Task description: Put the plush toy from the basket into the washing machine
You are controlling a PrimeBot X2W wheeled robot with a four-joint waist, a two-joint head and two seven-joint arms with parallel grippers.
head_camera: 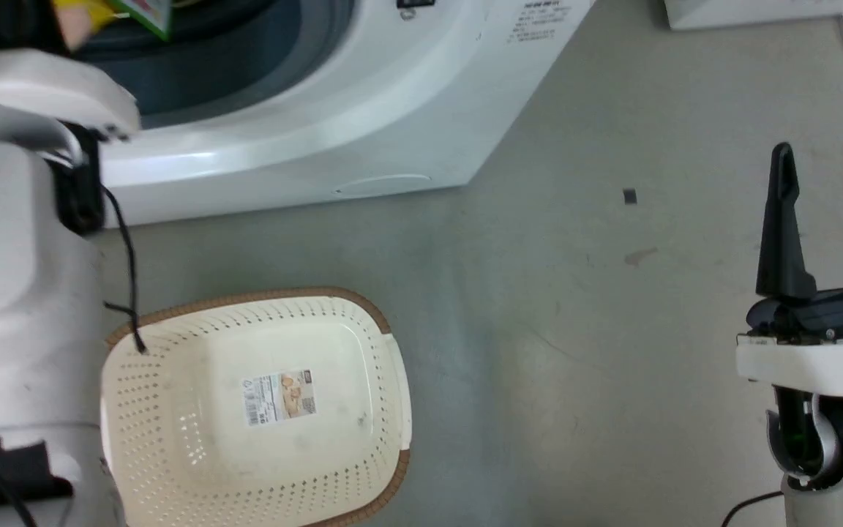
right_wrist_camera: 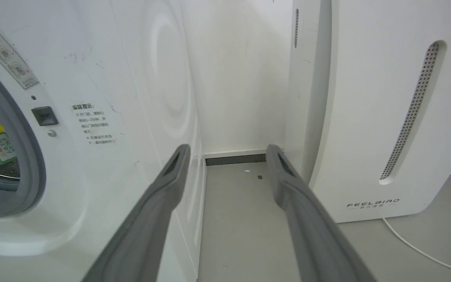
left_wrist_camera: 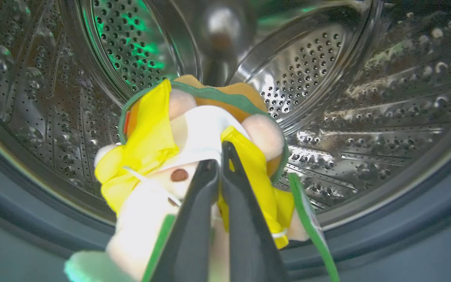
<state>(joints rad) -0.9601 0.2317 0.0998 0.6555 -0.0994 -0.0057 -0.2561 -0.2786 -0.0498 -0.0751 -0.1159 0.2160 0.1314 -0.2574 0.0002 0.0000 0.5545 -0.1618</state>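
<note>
In the head view you have one basket (head_camera: 143, 410) with a paper label (head_camera: 279, 395) on its bottom, standing before one washer (head_camera: 363, 110). A scrap of the one toy (head_camera: 81, 11) shows at the washer's port. Your right gripper (head_camera: 819, 146) stands well apart from them, fingers spread and holding nothing.

In the left wrist view your left gripper (left_wrist_camera: 219, 156) pinches the toy's yellow and white cloth. The toy bunches around the tips, inside the port, before the drum (left_wrist_camera: 327, 78).

In the right wrist view the two fingers gape between the washer and one white appliance (right_wrist_camera: 366, 117). The toy's yellow corner peeks from the port.
</note>
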